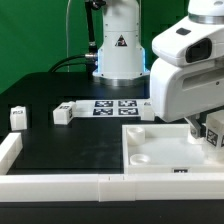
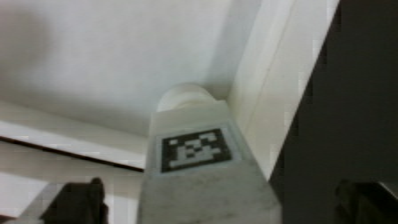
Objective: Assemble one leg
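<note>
In the wrist view one leg [image 2: 199, 150], a white block with a black-and-white tag, stands between my gripper's [image 2: 222, 208] two dark fingers [image 2: 80, 200]. There is a gap on each side, so the gripper is open. The leg's far end meets the inner corner of the large white square panel [image 2: 107, 60]. In the exterior view my gripper [image 1: 202, 128] hangs over the panel's [image 1: 150, 150] right part, and the leg [image 1: 213, 134] is partly cut off by the picture's right edge. Two more legs [image 1: 18, 117] [image 1: 63, 114] lie on the black table at the exterior view's left.
The marker board [image 1: 113, 106] lies in front of the robot base [image 1: 118, 50]. White border rails run along the front [image 1: 60, 184] and the exterior view's left edge [image 1: 8, 150]. A round socket [image 1: 141, 157] shows in the panel's near corner.
</note>
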Controlling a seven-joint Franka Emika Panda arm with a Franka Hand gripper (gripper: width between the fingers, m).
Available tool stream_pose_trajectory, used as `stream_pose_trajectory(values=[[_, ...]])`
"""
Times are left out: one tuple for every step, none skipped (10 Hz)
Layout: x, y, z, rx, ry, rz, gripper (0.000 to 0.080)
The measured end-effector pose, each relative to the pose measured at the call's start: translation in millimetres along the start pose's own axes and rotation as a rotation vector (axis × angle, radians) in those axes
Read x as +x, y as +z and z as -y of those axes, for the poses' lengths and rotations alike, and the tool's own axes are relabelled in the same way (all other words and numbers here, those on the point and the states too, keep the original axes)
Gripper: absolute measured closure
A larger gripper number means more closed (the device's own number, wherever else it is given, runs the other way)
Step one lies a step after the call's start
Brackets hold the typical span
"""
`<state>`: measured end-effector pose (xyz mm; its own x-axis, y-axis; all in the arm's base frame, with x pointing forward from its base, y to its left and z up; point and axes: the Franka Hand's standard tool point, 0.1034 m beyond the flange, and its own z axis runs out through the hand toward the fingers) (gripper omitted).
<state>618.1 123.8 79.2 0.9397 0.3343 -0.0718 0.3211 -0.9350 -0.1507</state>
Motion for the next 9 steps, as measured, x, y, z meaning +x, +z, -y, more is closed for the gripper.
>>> stream_pose_trajectory(values=[[0.0,0.0,-0.1,0.0,0.0,0.0,0.0246],[0.0,0.0,-0.1,0.0,0.0,0.0,0.0246],[0.0,0.0,-0.1,0.0,0.002,0.0,0.0448],[-0.8,0.2,-2.9,-0.003,0.049,0.001,0.0498],[-1.0,0.4,-3.8,-0.003,0.05,0.001,0.0498],[-1.3,0.5,-4.7,-0.002,0.067,0.001,0.05],[-1.5,0.9,-7.1,0.004,0.26,-0.01,0.05],[-2.4,0.4,-7.3,0.007,0.413,-0.015,0.0504],[-2.3,0.3,-7.0,0.006,0.548,-0.022,0.0504]])
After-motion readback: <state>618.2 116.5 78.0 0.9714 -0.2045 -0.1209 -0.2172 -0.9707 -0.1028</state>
